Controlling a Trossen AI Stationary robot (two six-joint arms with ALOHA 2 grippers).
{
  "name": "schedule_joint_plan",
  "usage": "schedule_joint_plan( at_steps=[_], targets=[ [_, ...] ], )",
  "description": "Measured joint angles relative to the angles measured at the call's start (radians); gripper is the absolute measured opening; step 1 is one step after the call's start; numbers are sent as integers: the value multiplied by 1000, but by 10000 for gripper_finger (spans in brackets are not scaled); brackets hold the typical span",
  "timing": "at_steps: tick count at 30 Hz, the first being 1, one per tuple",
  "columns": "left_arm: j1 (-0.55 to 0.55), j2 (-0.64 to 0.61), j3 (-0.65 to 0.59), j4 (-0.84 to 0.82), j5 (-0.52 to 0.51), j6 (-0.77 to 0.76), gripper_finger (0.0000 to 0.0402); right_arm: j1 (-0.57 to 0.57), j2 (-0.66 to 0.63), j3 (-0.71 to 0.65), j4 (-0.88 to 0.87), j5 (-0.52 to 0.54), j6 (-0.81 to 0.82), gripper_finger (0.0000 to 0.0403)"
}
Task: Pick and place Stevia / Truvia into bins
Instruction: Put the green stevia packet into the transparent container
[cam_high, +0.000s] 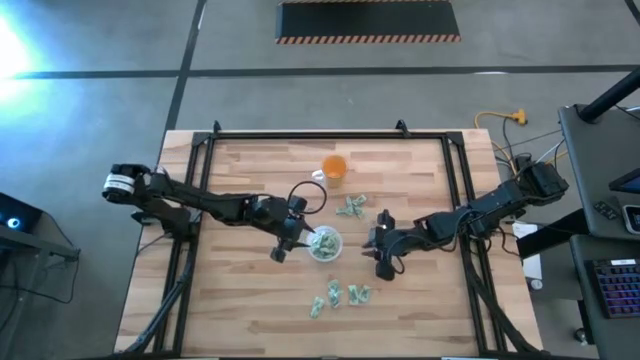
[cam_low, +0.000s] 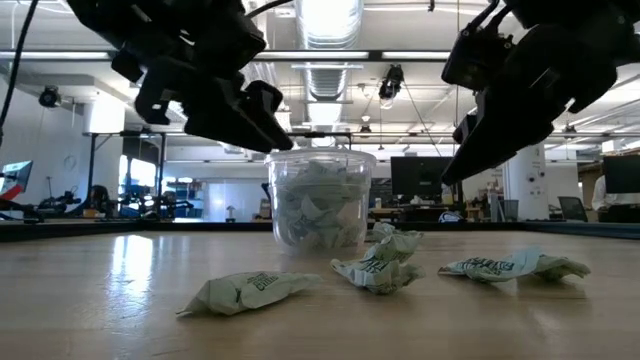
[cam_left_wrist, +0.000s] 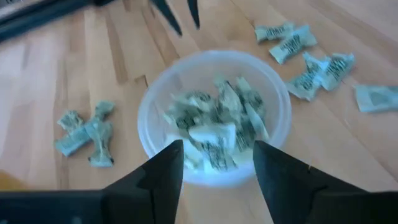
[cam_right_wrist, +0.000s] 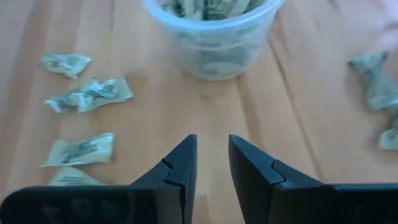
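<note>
**Dark fingers over a filled cup, loose sachets to either side**

Dark left fingers stand wide and empty directly above the clear round bin, which already holds many green-and-white Stevia sachets. Right fingers are nearly together, holding nothing, just beside the bin on its right. Loose sachets lie on the wooden bench: one cluster nearer the front edge, another toward the orange cup. Both seem nearer the right arm; long axes are mixed.
</note>
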Motion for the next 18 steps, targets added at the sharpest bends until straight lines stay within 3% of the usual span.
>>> schedule_joint_plan(
  at_steps=[7,18],
  targets=[
    [0,-69,0,-110,0,-46,178,46,2,-2,34,-155,68,94],
    [0,-138,-8,-153,1,-58,178,174,93,-2,180,-155,114,113]
  ],
)
